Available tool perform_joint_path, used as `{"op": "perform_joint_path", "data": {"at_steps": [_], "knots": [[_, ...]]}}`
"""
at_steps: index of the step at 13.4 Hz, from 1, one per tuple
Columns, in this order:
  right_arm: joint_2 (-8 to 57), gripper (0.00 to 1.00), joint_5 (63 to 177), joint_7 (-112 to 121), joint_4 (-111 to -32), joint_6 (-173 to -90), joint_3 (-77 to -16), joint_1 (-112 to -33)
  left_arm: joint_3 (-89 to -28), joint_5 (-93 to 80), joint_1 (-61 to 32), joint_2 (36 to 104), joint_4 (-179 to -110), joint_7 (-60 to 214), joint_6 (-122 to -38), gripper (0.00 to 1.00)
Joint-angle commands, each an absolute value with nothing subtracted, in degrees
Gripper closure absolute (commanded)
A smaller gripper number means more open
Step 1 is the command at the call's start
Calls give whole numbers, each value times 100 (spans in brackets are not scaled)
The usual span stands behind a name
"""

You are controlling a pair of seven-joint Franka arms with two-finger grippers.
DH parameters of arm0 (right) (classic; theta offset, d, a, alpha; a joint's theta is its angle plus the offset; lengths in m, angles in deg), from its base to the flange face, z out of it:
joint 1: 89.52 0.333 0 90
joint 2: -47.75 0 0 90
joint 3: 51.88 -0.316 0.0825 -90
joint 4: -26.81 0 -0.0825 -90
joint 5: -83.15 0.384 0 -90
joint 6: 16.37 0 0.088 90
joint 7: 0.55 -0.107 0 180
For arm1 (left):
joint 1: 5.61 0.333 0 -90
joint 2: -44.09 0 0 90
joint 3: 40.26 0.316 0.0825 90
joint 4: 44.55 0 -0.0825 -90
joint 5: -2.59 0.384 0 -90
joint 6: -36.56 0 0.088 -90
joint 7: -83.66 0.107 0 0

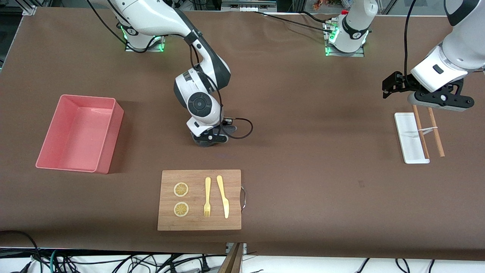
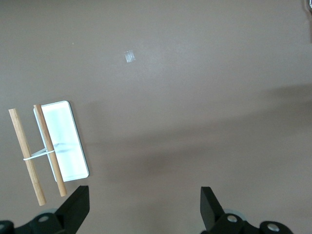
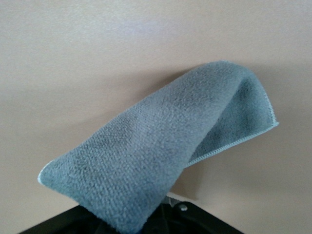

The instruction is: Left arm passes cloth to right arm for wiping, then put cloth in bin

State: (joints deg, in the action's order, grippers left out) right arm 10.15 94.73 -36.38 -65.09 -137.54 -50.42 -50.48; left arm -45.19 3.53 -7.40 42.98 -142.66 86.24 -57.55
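1. Grey fleece fills the right wrist view: the cloth (image 3: 161, 151) hangs folded from the right gripper (image 3: 146, 222), pinched at its lower end, grey face out. The front view shows almost none of it, only a dark sliver under the right gripper (image 1: 207, 139), which sits low over bare table farther from the camera than the wooden board (image 1: 199, 200).
2. Left wrist view shows the left gripper (image 2: 144, 204) with its fingers (image 2: 78, 204) spread wide and nothing between them. In the front view the left gripper (image 1: 390, 85) hangs in the air at the left arm's end of the table, over bare table just beside the white tray (image 1: 410, 138); this arm waits.
3. Only the left wrist view picks up a small pale speck (image 2: 129, 56) on the table surface.
4. Open room: a broad bare stretch of brown table (image 1: 310, 132) lies between the two grippers, and more between the board and the tray.
5. Bin (image 1: 80, 132): salmon-pink tub at the right arm's end of the table, at roughly 9 o'clock from the right gripper in the front view, well apart from it. Nothing inside.
6. Tray holds nothing flat; two wooden sticks (image 1: 428, 131), tied by a white band, lie partly across its edge.
7. Board carries two lemon slices (image 1: 181, 199), a yellow fork (image 1: 207, 197) and a yellow knife (image 1: 222, 196), side by side.
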Motion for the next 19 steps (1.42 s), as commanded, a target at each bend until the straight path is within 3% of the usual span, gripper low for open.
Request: {"op": "perform_joint_path", "data": {"at_steps": [1,6,15,19], "knots": [[917,100,9563,-3571,-6389,-13599,-4959,-5241,-4518,233,-720,4189,-14334,8586,-5721,0],[1049,100,9554,-3026,-6846,-13353,-4697,-5709,-4518,233,-720,4189,-14334,8595,-5721,0],[1409,100,9616,145,-7813,-13370,-3115,-6015,-4518,224,-711,4189,-14334,8604,-5721,0],[1532,100,9607,1552,-7804,-13300,-3000,-6709,-4518,224,-711,4189,-14334,8612,-5721,0]]}}
